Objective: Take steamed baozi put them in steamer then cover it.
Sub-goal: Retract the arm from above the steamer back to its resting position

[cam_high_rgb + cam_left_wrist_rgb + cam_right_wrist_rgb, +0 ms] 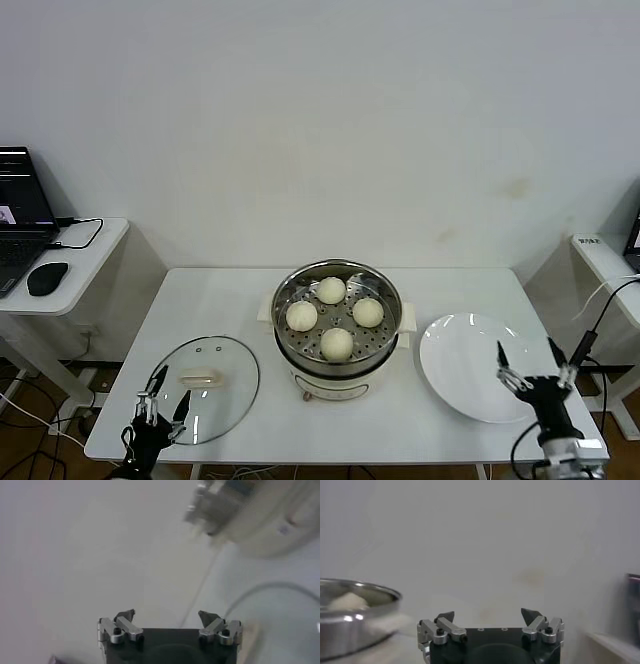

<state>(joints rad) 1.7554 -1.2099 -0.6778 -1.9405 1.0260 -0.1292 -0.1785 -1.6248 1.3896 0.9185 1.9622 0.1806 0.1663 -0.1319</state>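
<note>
all four baozi [332, 290] sit in the steamer [338, 360] at the bench's [400, 420] middle, so i judge only covering remains. the cover [230, 400] lies left, beside the left gripper [166, 393]. both it and the right gripper [527, 352] have fingers wide, holding nothing.

Steamer [337, 300] is shiny perforated steel, baozi [337, 343] look smooth and matt, cover [203, 387] is clear glass, metal-rimmed; plate [478, 366] is glossy, table [450, 285] is matt white.
</note>
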